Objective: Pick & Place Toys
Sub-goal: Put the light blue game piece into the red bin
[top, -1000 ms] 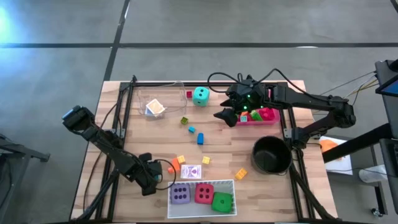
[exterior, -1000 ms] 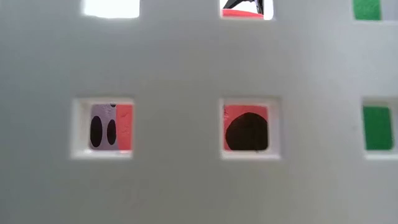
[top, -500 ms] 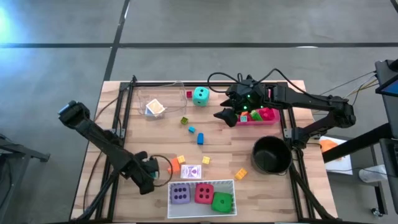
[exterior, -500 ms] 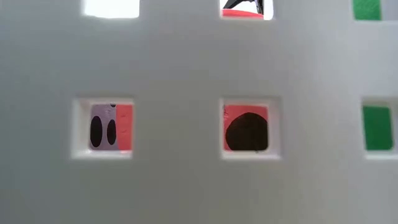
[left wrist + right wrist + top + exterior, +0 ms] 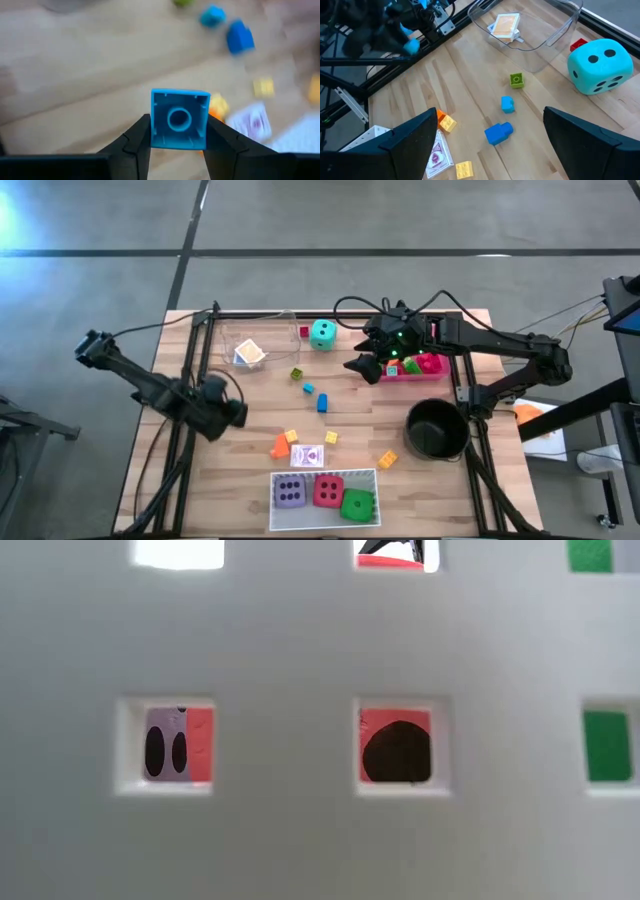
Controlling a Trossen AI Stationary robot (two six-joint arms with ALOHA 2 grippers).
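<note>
My left gripper (image 5: 230, 412) is above the table's left half, shut on a light-blue plastic block (image 5: 179, 120); the block also shows in the right wrist view (image 5: 411, 46). My right gripper (image 5: 364, 366) is open and empty at the near left corner of the pink tray (image 5: 436, 372). The teal die (image 5: 322, 333) rests on the table at the far middle. The purple (image 5: 290, 492), red (image 5: 328, 491) and green (image 5: 357, 503) dice lie in the white tray (image 5: 322, 473). Loose blocks (image 5: 322, 402) and a card (image 5: 311, 455) lie on the table's middle. My left gripper pinches the light-blue block between its two fingers, by two opposite side walls (image 5: 154, 127). The block's hollow underside (image 5: 179, 119) faces the wrist camera. The block is lifted clear of the table.
A clear tray (image 5: 285, 340) holding cards stands at the far left. A black round pot (image 5: 437, 430) stands at the right. Orange (image 5: 280, 447) and yellow (image 5: 387, 459) blocks lie near the white tray, whose holed wall (image 5: 300, 640) fills the low view.
My left gripper has gone from beside the white tray's left end toward the table's far and left edges, away from the orange block.
</note>
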